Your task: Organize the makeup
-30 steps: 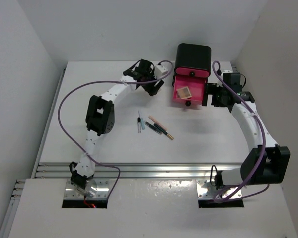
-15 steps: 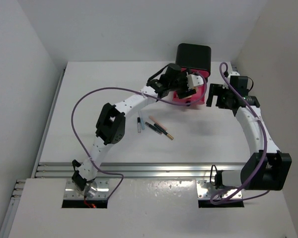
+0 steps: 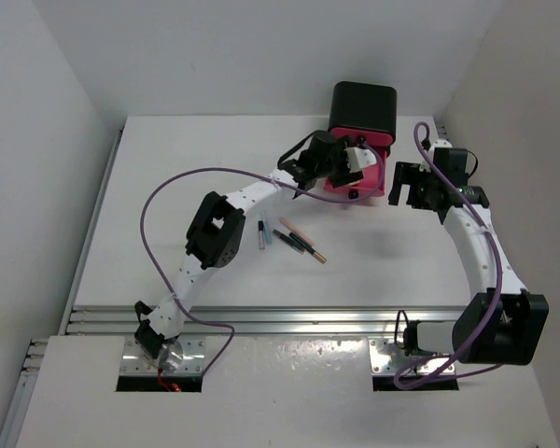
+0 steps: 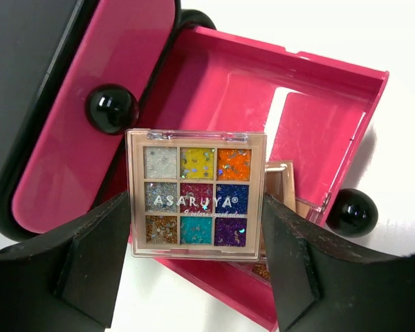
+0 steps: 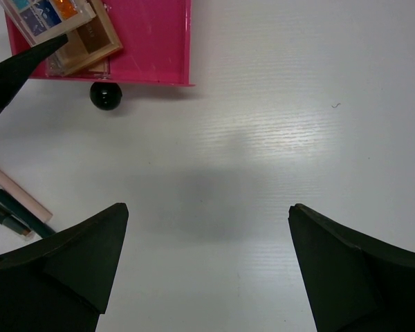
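Within the last second the left gripper [image 4: 197, 228] had swung across from the open table beside the black box [image 3: 363, 107] to a spot over its pulled-out pink drawer [image 4: 318, 104]. Its fingers [image 4: 100, 249] were clamped on the two side edges of a nine-colour glitter palette [image 4: 196, 194], held flat and face-up between them. Directly beneath the gripper, a second palette [image 4: 282, 181] lay inside the drawer, its tan edge peeking out past the held one. The right gripper [image 5: 207, 256], jaws spread wide and holding nothing, had eased slightly away from the drawer's far side and hung over bare table [image 5: 263, 138]. The move likely meant the carry was nearly done and only the lowering and release remained. Nearer the robot than the left gripper, well apart from it, the pencil sticks [image 3: 299, 240] lay on the table unsorted.
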### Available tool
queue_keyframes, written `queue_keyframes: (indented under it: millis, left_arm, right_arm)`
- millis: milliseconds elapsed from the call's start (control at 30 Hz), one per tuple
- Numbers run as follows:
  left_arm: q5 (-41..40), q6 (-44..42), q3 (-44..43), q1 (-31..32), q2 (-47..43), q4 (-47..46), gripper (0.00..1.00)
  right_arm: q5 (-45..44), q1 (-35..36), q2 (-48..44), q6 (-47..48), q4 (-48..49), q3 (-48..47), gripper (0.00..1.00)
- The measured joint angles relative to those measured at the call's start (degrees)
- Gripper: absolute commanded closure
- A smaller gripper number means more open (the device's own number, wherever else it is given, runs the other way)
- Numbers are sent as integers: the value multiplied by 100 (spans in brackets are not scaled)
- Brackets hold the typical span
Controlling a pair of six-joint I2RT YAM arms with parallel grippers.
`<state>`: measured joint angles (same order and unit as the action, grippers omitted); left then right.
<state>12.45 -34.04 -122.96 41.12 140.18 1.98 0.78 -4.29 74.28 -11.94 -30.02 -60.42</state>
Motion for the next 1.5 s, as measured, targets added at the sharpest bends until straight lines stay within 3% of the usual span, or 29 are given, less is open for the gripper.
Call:
queue_keyframes:
  millis: [100,433,833,1033,1067,1133,1167,1233,1267,1367,1500]
  left_arm:
    - [0,24,46,0,0,7,25]
    - [20,85,103,-2,7,48,14]
    - [-188,181,70,4,7,-24,13]
    - [-531,649,-79,-50,-103,-68,13]
    - [-579,780,-79,-68,-168,-59,13]
    - [-699,1093,-72,-164,-378,57,13]
    - [-769,1263,-48,-234,-518,127,13]
    - [-885,1606,92,-446,-909,260,13]
    - [-925,1749,234,-566,-1143,310,13]
    - [-1088,2286,828,-1073,-1987,431,13]
    - [-1257,2758,1961,-1744,-3077,511,13]
  right_arm:
    - [-4,-9,0,7,0,11,0]
    - [11,-9,0,17,4,9,0]
    - [52,-9,0,-35,26,13,0]
    - [446,-9,20,-195,317,85,2]
    - [509,-9,39,-240,376,85,6]
    - [590,42,70,-369,520,120,30]
    - [588,90,66,-455,623,188,57]
    - [544,260,39,-605,861,398,70]
    - [501,407,7,-717,1023,588,70]
    - [306,960,-17,-1051,1342,1130,43]
    - [-127,1447,280,-1423,1558,1305,35]
